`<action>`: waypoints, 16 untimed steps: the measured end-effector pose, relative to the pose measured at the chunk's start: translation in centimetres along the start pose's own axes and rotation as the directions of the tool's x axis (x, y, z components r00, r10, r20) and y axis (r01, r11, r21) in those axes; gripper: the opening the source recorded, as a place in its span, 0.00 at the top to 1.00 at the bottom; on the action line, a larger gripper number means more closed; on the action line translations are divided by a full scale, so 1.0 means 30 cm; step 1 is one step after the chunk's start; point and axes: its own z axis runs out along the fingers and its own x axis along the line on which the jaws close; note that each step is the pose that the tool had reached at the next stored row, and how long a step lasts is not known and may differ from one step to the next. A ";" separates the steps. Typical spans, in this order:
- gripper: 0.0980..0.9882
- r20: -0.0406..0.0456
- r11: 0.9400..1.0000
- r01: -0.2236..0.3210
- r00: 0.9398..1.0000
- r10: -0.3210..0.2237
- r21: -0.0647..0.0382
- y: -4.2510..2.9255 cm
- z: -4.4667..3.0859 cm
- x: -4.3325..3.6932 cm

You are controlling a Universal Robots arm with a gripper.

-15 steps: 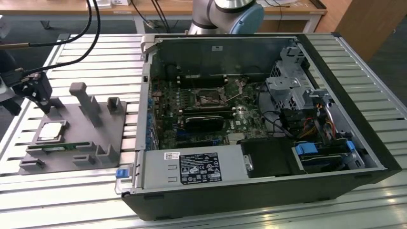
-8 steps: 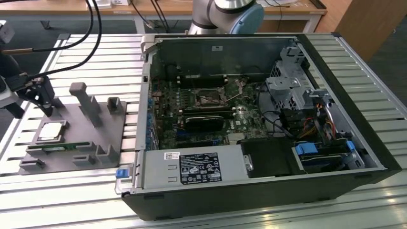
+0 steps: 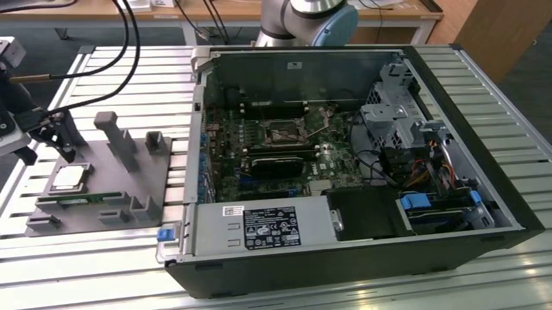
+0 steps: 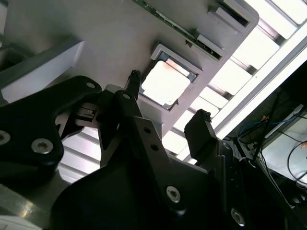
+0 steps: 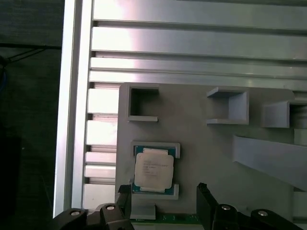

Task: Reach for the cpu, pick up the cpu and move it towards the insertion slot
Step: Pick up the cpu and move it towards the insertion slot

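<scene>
The open computer case [image 3: 302, 77] lies well apart from the grey holder [image 3: 108, 177]. Above the holder hangs the gripper [image 5: 163, 189], jaws spread over the cpu [image 5: 153, 168], apparently not touching it. Reach nearly done; the cpu sits unlifted, far from the insertion slot [image 3: 283, 134].

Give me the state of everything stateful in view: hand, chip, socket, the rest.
hand: open, empty, poised over the cpu.
cpu: lying flat in its recess on the grey fixture, not gripped.
insertion slot: dark centre showing; lever position too small to tell.
memory stick: resting in the fixture, untouched.
computer case: on its side, panel off, interior exposed.
</scene>
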 end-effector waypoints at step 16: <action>0.38 0.000 1.000 0.000 1.000 0.000 0.000 -0.002 0.049 0.000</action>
